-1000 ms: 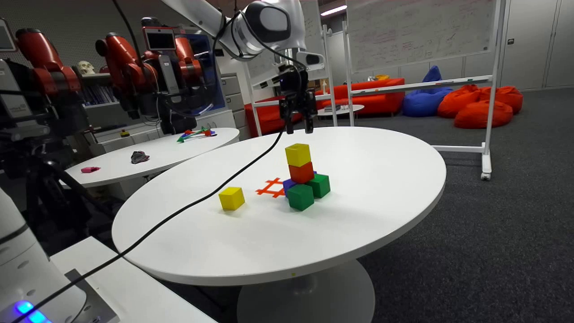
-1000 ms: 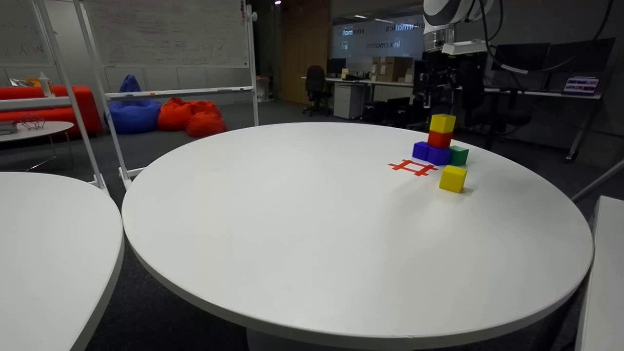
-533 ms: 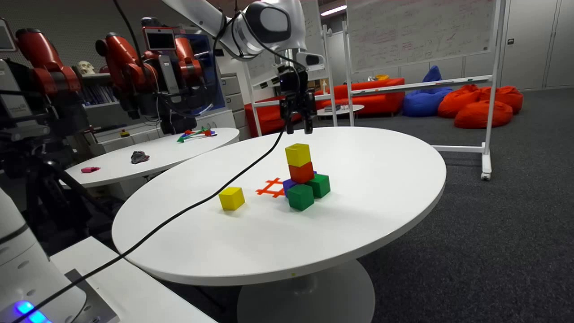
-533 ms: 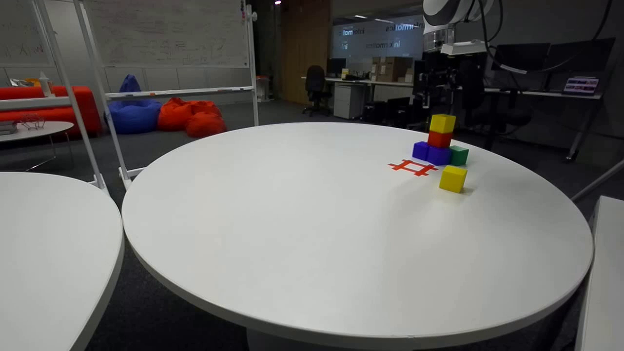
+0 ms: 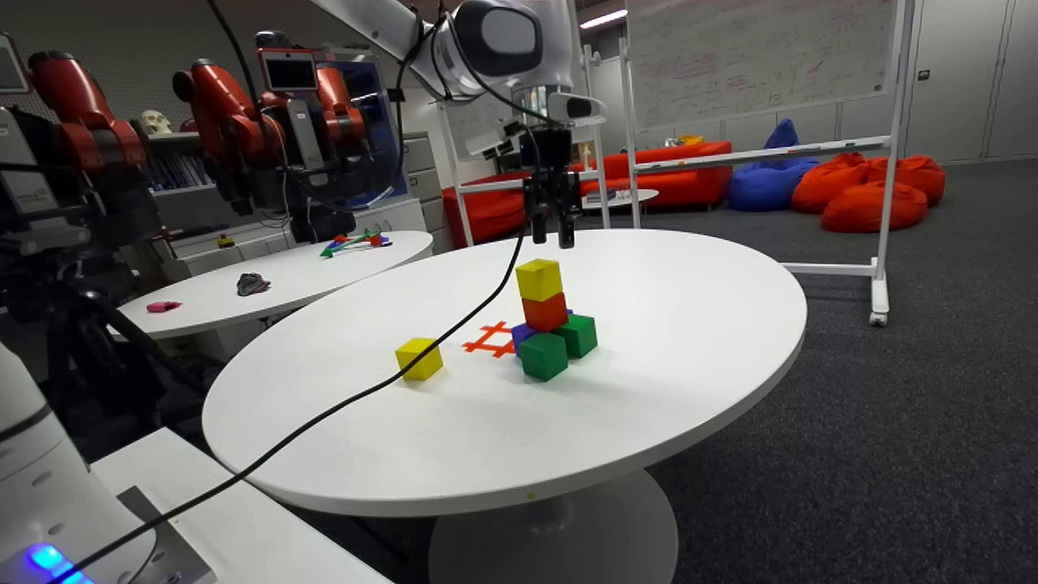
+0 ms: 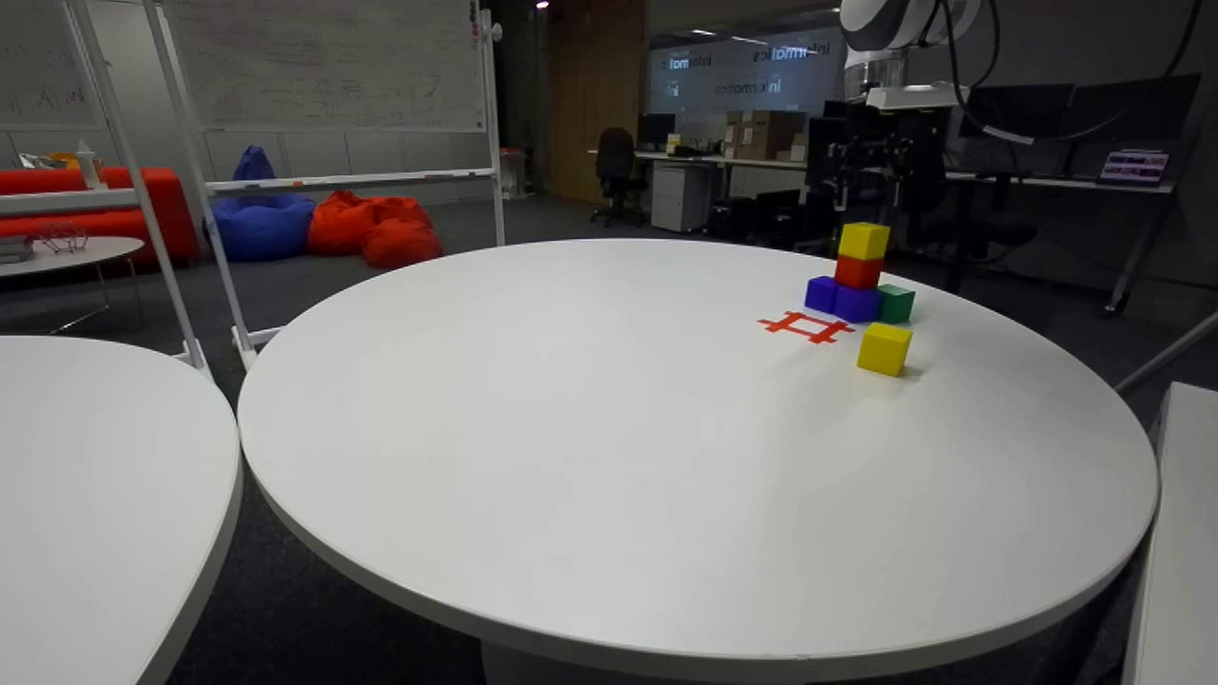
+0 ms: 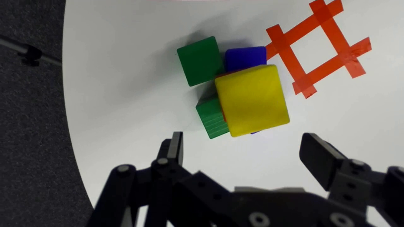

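My gripper (image 7: 242,138) is open with nothing between its fingers. In both exterior views it hangs above the block stack, apart from it (image 5: 553,237) (image 6: 868,195). A yellow cube (image 7: 252,101) tops the stack, sitting on a red cube (image 5: 546,312). Under and around the red cube on the table are two blue cubes (image 6: 857,304) (image 6: 821,294) and two green cubes (image 7: 201,61) (image 7: 213,118). In the wrist view, the yellow cube lies ahead of the fingertips and hides most of the red one. A loose yellow cube (image 5: 415,357) sits apart on the table.
The blocks stand on a round white table (image 6: 618,457). A red tape square (image 7: 303,47) is stuck beside the stack. A black cable (image 5: 324,414) hangs from the arm across the table. Whiteboards (image 5: 762,65) and another round table (image 5: 324,276) stand beyond.
My gripper has moved right in both exterior views, and its fingers look closer together in one of them. The cable has shifted and now crosses in front of the loose yellow cube. The blocks are unmoved.
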Motion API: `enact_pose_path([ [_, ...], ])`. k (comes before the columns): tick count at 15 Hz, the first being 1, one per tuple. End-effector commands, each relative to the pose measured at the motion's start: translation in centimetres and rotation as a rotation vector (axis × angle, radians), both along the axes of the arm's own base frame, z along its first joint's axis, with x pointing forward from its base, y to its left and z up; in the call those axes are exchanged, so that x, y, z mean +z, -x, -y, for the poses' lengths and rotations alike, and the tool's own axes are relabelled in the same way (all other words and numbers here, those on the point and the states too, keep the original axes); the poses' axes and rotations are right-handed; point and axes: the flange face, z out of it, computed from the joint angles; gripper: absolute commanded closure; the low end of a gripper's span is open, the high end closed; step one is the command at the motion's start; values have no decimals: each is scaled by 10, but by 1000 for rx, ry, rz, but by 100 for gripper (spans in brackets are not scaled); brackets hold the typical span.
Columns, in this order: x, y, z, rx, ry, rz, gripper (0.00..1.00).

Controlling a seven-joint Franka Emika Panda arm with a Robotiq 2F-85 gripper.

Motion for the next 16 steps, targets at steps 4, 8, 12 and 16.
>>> enact_pose_path([
  [4,0,2,6,-12,1,-2,0],
  [8,-1,3,7,22,36,-36,0],
  [12,-2,5,7,66,77,-77,0],
  [16,-1,4,8,54,75,-54,0],
])
